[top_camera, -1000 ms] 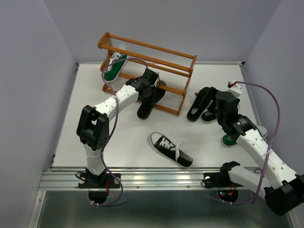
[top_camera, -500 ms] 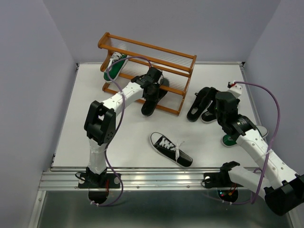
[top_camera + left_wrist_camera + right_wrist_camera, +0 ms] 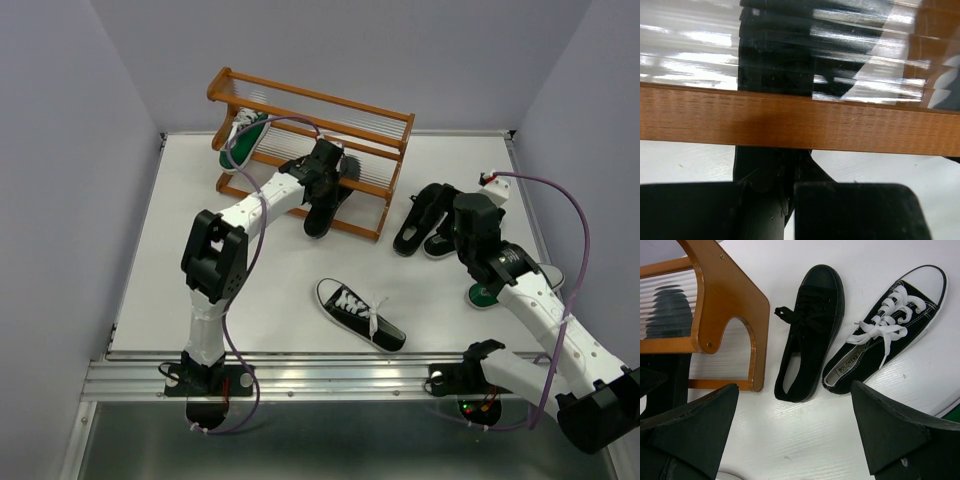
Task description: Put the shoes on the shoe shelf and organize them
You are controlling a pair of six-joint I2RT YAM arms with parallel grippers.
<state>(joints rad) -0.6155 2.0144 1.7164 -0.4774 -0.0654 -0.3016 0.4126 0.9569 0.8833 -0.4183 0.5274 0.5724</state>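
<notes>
Left end effector (image 3: 789,197) clamped on matte black shoe (image 3: 319,217), just short of smooth orange-brown wooden shelf (image 3: 800,117). Right end effector (image 3: 795,390) spread wide, empty, above white-laced canvas sneaker (image 3: 885,330).

I work over a white desk (image 3: 190,260), a flat matt sheet with a thin dark seam along its left and far edges and a small dark fitting at each rear corner. Pale lavender-grey walls (image 3: 70,150) close it in on the left, the far side and the right. Along the near edge runs a ribbed aluminium rail (image 3: 330,378), and below that lies a dark greenish panel (image 3: 340,435).
</notes>
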